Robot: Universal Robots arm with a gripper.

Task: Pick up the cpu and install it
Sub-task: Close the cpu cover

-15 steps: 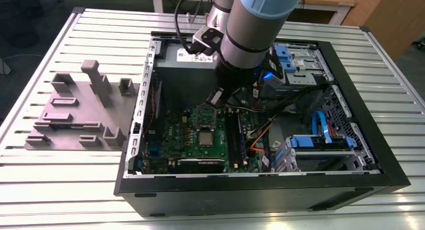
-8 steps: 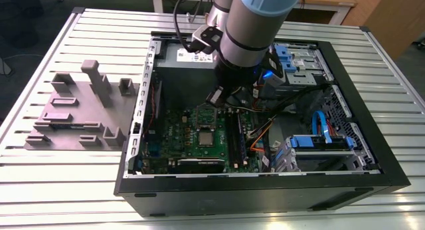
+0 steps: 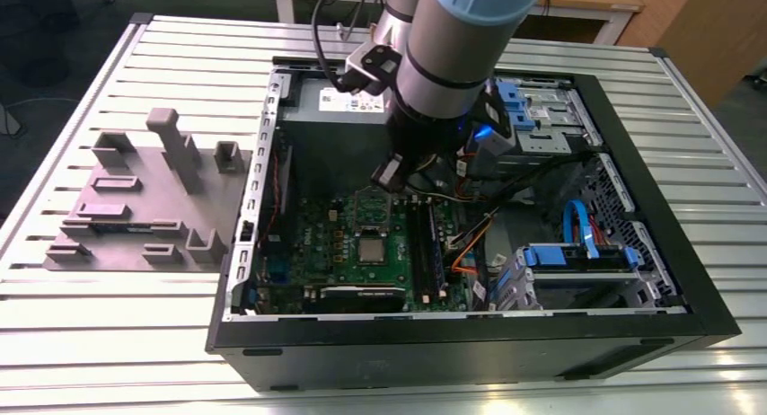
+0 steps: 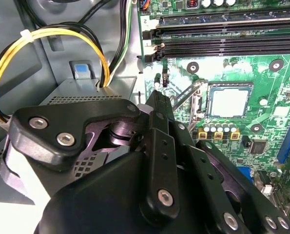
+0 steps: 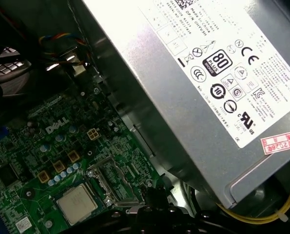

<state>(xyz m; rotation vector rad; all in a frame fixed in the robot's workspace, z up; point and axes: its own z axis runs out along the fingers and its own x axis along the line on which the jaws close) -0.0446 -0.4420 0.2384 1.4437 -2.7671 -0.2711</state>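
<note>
The cpu [image 3: 373, 251], a small silver-grey square, lies flat in its socket on the green motherboard [image 3: 323, 253] inside the open computer case [image 3: 480, 334]. In both wrist views the cpu [image 4: 228, 101] [image 5: 77, 203] sits apart from the gripper. The socket's metal frame [image 5: 110, 181] stands open beside it, with a thin lever [image 4: 184, 96] raised. My gripper [image 4: 159, 80] [image 5: 154, 194] hovers over the board between the socket and the grey power supply [image 5: 203, 73], shut with nothing in it. In the exterior view the gripper [image 3: 393, 177] hangs low inside the case.
Black memory slots [image 4: 222, 44] run beside the socket. Yellow and black cables [image 4: 47, 39] loop near the power supply. Blue drive brackets [image 3: 576, 253] and orange and blue cables fill the case toward the exterior view's right. A grey fixture block [image 3: 144, 199] stands on the slatted table [image 3: 72, 343].
</note>
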